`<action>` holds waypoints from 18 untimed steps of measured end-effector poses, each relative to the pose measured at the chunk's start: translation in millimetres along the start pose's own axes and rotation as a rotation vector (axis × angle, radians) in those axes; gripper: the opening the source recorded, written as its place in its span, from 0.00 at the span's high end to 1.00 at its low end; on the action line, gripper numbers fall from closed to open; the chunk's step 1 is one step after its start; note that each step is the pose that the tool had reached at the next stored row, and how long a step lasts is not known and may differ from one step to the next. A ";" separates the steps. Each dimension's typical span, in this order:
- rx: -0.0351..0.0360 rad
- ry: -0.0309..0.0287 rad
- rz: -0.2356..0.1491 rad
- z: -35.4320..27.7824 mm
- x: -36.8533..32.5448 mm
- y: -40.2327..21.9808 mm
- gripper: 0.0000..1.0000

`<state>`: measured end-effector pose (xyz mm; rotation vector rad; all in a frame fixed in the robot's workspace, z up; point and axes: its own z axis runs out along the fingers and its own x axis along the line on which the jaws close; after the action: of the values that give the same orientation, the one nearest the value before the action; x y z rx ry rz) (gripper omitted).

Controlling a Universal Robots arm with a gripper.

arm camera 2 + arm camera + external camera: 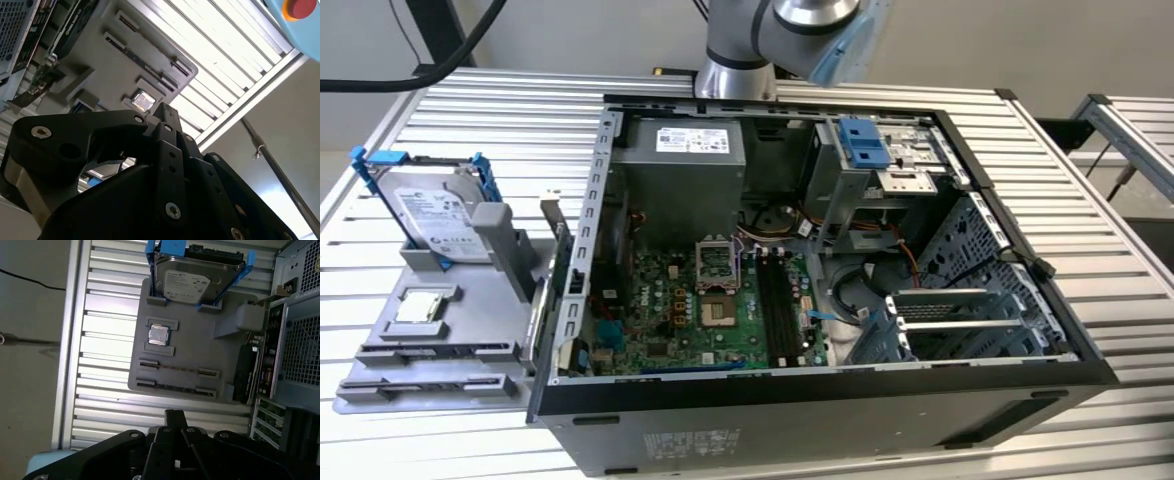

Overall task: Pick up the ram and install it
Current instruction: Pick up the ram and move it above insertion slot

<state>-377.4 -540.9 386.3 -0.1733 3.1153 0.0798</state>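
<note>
Black jointed gripper [173, 415] hung over the slatted metal table [105, 340]; whether it was clenched or released, I couldn't tell. Long, thin dark ram stick [175, 387] lay edgewise in the grey plastic tray [225, 355] beside the open computer case [854, 400].

Surface: slatted metal table [467, 110] | on it: grey holder tray [387, 290]; open computer case [854, 420]
</note>
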 end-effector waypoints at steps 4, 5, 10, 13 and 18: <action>-0.0010 0.0023 -0.046 0.0 0.0 0.0 1.00; -0.0012 0.0033 -0.063 -0.1 0.1 0.0 1.00; -0.0033 0.0077 -0.153 -0.1 0.1 0.0 1.00; -0.0045 0.0103 -0.206 -0.1 0.1 0.0 1.00; -0.0059 0.0151 -0.297 -0.1 0.1 0.0 1.00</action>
<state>-377.5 -540.9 386.4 -0.6350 3.0629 0.0822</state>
